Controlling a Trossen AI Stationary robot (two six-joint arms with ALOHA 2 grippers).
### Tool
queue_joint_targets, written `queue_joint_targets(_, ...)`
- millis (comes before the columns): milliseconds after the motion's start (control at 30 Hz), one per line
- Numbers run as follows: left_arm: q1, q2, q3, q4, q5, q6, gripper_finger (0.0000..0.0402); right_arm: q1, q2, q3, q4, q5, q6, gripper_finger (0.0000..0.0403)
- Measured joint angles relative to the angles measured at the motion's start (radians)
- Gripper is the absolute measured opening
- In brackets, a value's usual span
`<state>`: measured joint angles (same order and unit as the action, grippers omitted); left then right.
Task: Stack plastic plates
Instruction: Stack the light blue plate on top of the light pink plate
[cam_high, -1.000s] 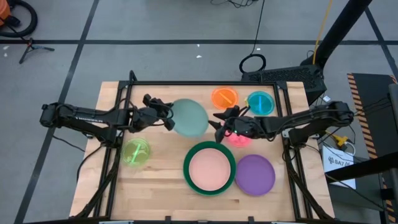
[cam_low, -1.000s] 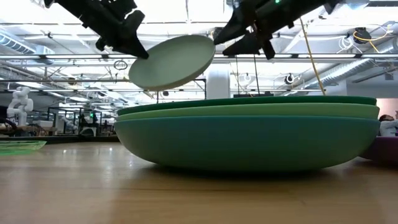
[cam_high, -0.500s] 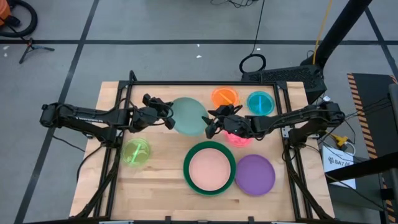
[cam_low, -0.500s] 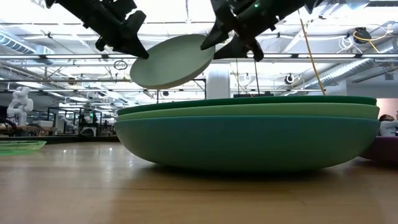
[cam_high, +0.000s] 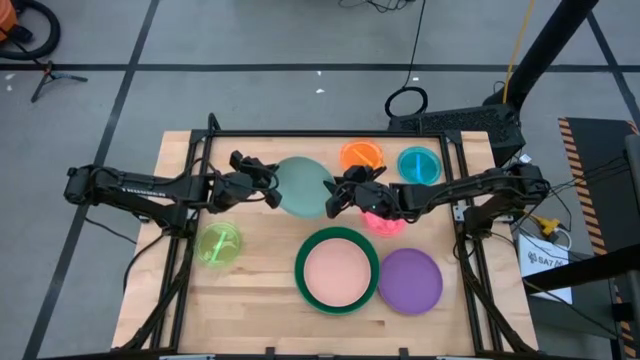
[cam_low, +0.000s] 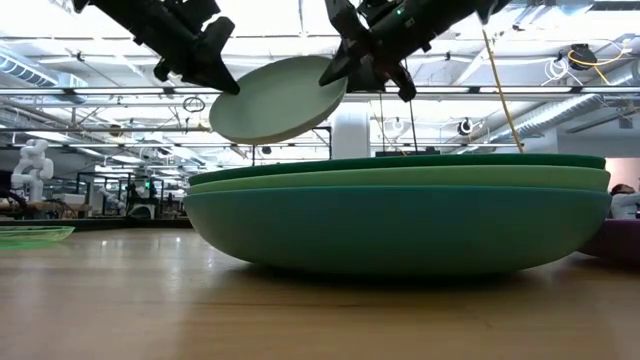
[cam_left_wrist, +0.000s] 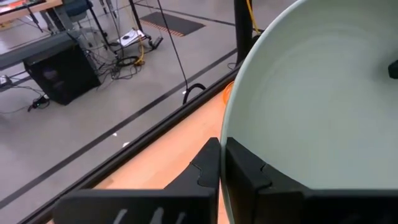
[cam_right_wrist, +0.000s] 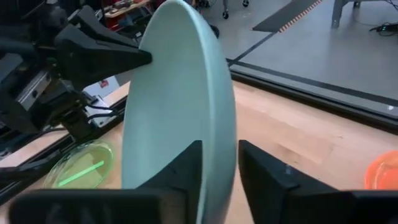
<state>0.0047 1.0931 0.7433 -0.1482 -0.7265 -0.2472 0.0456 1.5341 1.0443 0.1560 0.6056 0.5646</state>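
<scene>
1. We saw the mint plate (cam_high: 304, 187) held in the air above the table (cam_high: 260, 265), tilted, with bare wood below it.
2. The left gripper (cam_high: 272, 190) was clamped on its one rim.
3. The right gripper (cam_high: 331, 197) had its jaws apart, straddling the opposite rim.
4. The pink plate (cam_high: 338, 272) topped the stack near the front edge.
</scene>
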Motion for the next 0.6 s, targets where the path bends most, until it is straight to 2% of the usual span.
queue_joint_targets(233,-0.027,0.000,0.002,0.048,0.000,0.029,0.0051,-0.003,0.001,0.000,-0.003,0.004,0.001,0.0015)
queue_joint_targets(400,-0.035,0.000,0.002,0.051,0.008,0.044,0.0101,0.000,0.000,0.000,-0.004,-0.013,0.016,0.0021)
queue_joint_targets(600,-0.036,-0.015,0.002,0.048,0.021,0.104,0.0166,-0.011,-0.010,0.000,-0.015,-0.111,0.029,0.0016)
